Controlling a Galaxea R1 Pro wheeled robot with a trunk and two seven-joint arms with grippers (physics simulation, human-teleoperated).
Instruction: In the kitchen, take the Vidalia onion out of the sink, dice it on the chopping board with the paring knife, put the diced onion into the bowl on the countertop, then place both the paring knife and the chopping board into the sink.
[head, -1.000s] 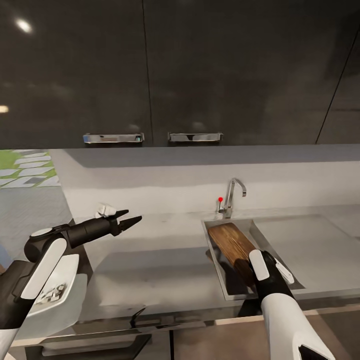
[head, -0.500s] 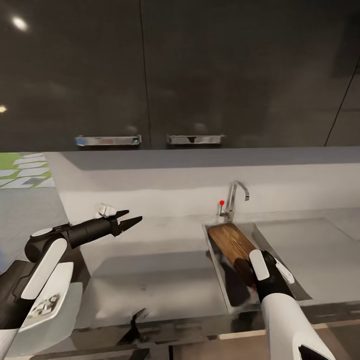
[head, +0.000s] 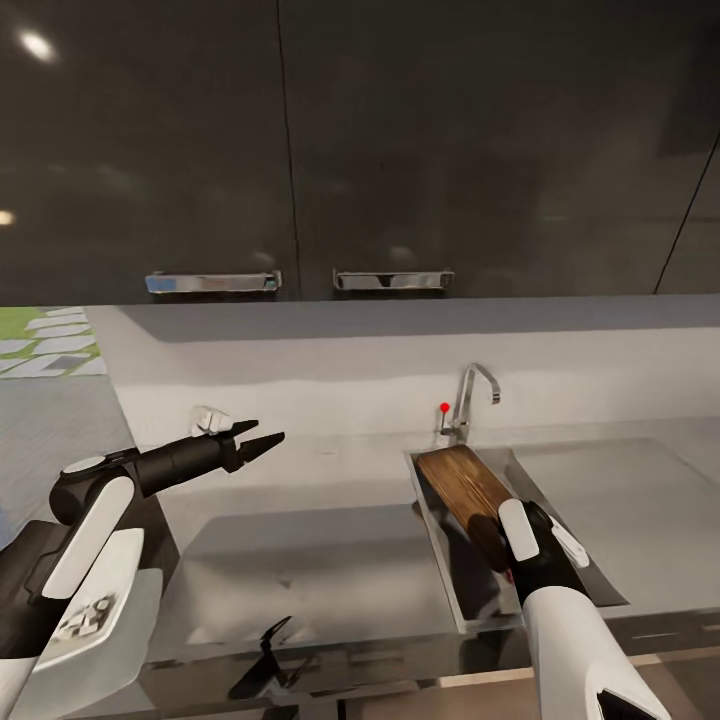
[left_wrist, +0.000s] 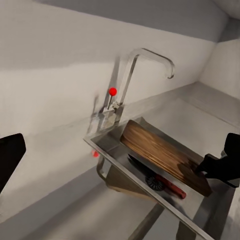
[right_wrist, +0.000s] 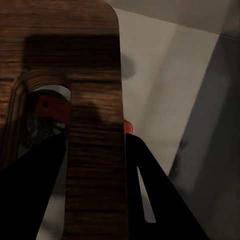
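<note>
Two frames back the same layout appears; the head view has drifted and dipped slightly, so every fixed item shifts together. That is camera motion, not movement of the things.

1. Countertop (head: 300, 540): grey, running from the left end to the sink (head: 600, 575). Compared with the earlier pictures, more of its front edge is exposed.

2. Sink: the board (head: 465, 490) lies inside the basin, tilted, far end high near the tap (head: 470, 395), near end low toward the robot. Its pose relative to the basin has shifted slightly from the earlier pictures. Judgement: placing the board in the sink is nearly complete; only the release remains.

3. Right gripper (right_wrist: 95, 165): closed on the board. In the right wrist view the two dark fingers straddle the strip of wood beside the slot hole. The right arm's position over the basin is farther from the front rim than in the earlier frames.

4. Left gripper (head: 255, 440): held above the countertop, well apart from the sink, fingers parted, holding nothing. No change from the earlier frames.

5. Bowl (head: 105, 610): white, at the lower left of the head view, with small white cubes of onion (head: 85, 620) inside. It sits lower in the picture than before, consistent with the camera shift.

6. Knife (left_wrist: 165, 184): red handle and dark blade on the basin floor beneath the board, per the left wrist view.
</note>
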